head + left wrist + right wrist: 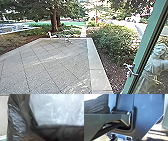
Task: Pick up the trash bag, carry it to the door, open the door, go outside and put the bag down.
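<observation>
1. Dark plastic of the trash bag (pixel 18 119) is crowding the left wrist camera, and what seems to be the same bag is showing beside the robot's own body in the right wrist view. Slack film is probably swinging at every jolt, so gentle speed is serving this load best.

2. How wide the left gripper's claw is standing, and whether it is gripping the bag, I cannot tell; the right gripper is leaving me with the same doubt.

3. Ahead, paving (pixel 55 65) is running out toward a chair (pixel 51 35) and a table (pixel 65 36), both well apart from the door. A smooth, straight line over the slabs is sparing the bag any sway.

4. To their right, a pale border (pixel 96 65) is edging the shrubs (pixel 115 42). Twigs are threatening thin plastic, so bag and wheels alike are needing room there.

5. Farthest right, the door's green frame (pixel 143 50) is slanting close by, a metal fitting (pixel 130 70) jutting from it, probably the handle. With the robot seemingly taking the bag outside, that fitting is posing the chief snag; tucked arms are lowering the risk.
</observation>
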Available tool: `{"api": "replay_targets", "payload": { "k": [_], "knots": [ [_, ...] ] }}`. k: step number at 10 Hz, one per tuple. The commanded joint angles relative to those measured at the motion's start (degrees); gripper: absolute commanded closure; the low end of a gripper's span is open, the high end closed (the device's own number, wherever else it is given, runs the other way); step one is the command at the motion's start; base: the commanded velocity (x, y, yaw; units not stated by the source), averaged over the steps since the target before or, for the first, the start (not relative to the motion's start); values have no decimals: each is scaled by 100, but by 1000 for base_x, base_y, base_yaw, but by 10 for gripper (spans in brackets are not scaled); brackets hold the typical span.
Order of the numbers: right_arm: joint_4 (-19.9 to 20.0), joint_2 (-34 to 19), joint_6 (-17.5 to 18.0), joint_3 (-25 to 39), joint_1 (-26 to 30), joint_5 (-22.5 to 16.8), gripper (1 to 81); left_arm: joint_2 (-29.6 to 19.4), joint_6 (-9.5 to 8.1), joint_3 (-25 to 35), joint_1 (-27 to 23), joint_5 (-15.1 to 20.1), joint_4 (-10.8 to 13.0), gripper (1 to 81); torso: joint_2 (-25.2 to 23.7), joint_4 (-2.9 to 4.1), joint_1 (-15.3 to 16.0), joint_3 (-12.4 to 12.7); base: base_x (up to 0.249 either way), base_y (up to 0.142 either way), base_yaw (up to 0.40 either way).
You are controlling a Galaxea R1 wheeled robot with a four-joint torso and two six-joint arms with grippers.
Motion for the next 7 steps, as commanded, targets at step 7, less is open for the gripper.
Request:
{"api": "replay_targets", "payload": {
  "k": [7],
  "knots": [
    [-14,78,-32,47,212,-405,10,29,37,28,-211,373,11,811,7,0,7,-5,113,0,0]
  ]
}}
